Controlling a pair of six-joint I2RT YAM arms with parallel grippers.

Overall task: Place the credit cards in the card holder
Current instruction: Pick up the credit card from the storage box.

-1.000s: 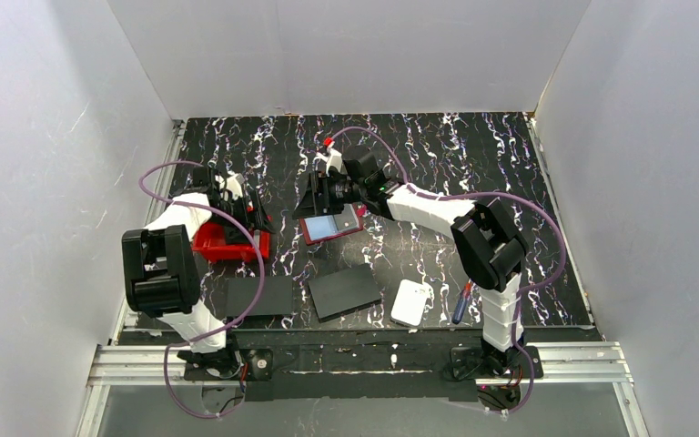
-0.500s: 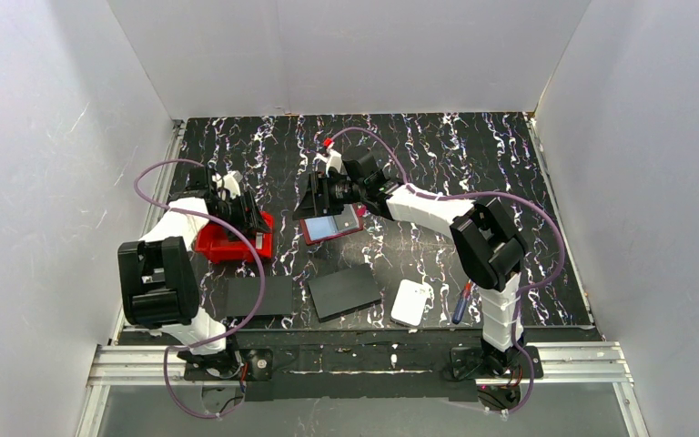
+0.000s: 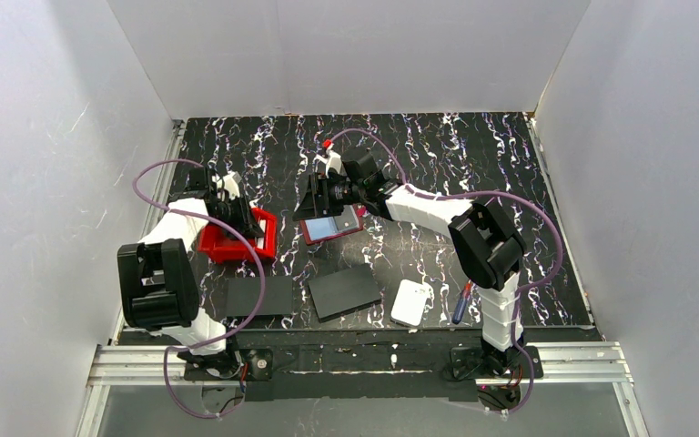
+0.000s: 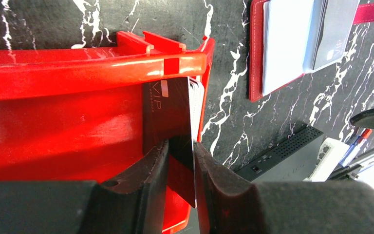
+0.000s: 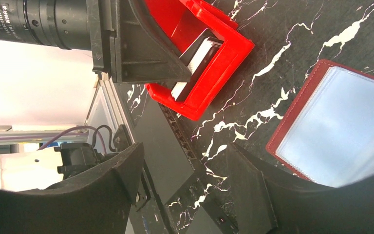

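The card holder (image 3: pixel 332 226) lies open on the marbled table, dark red, with pale cards in its clear sleeves (image 4: pixel 287 44). Its edge also shows in the right wrist view (image 5: pixel 341 126). More credit cards (image 4: pixel 196 97) stand on edge at the right end of the red bin (image 3: pixel 223 244). My left gripper (image 4: pixel 181 144) reaches into that bin. Its jaws stand narrow around a dark VIP card (image 4: pixel 168 112), the right finger touching it, a slim gap on the left. My right gripper (image 5: pixel 185 161) hangs open and empty above the holder's left side.
Two black flat sheets (image 3: pixel 259 296) (image 3: pixel 344 291) lie near the front edge. A white rounded pad (image 3: pixel 412 302) and a blue pen (image 3: pixel 460 303) sit beside the right arm's base. White walls enclose the table on three sides.
The left gripper's jaws have narrowed around the dark card in the bin, and the bin has shifted slightly. The right arm has stayed still.
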